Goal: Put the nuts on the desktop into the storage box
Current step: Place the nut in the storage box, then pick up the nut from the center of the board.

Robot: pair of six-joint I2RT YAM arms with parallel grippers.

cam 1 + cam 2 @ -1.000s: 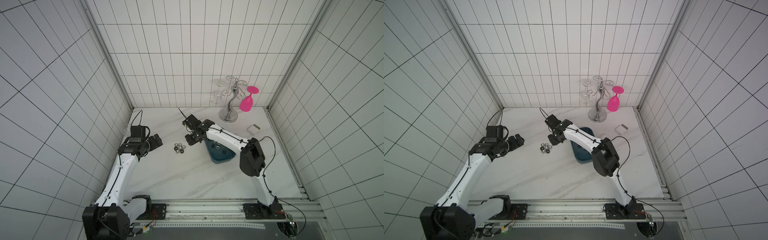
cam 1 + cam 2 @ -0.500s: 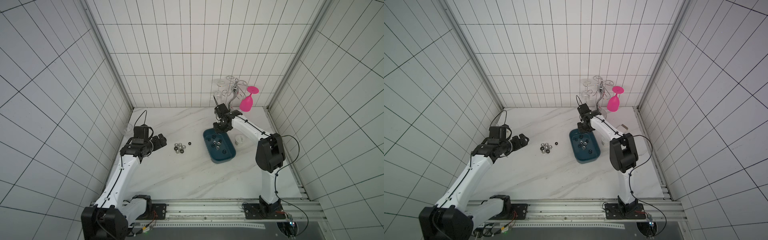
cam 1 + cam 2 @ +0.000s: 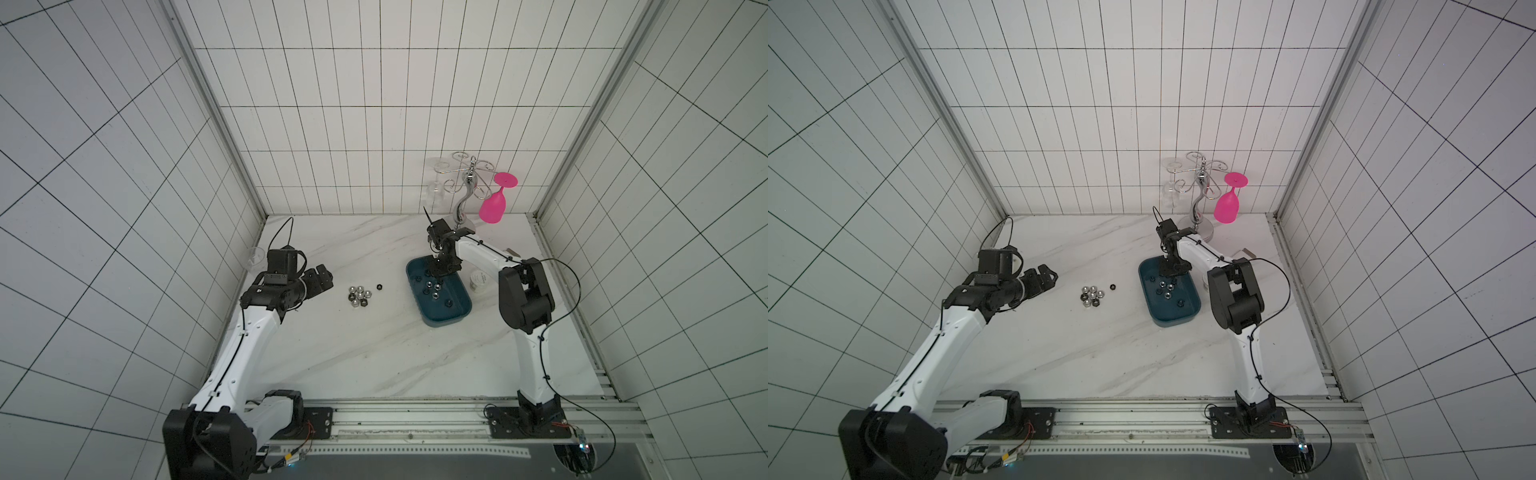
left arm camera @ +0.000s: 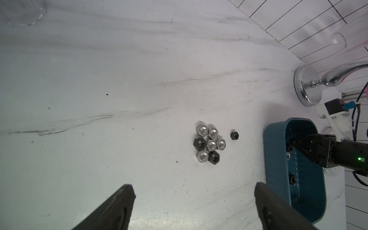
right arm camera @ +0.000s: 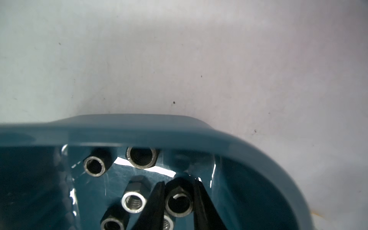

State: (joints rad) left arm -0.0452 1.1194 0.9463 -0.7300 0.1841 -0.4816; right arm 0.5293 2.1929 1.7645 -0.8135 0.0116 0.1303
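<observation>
The right pincer (image 5: 179,185) reaches into the storage box (image 5: 139,129) and stands narrow, with a black nut (image 5: 178,203) between its fingers, touching both; other nuts (image 5: 133,202) lie on the box floor just beside it. The left pincer (image 4: 196,209) is wide and holds nothing, and on the desktop (image 4: 99,79) ahead of its fingers, apart from them, lie a cluster of nuts (image 4: 208,144) and one lone dark nut (image 4: 234,135).

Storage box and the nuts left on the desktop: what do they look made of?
The storage box looks like moulded plastic: uniform teal, soft sheen, rounded rim. The silver nuts look like bare metal: bright glints, visible thread. The black nuts are probably coated metal: dull dark finish, same hex shape.
</observation>
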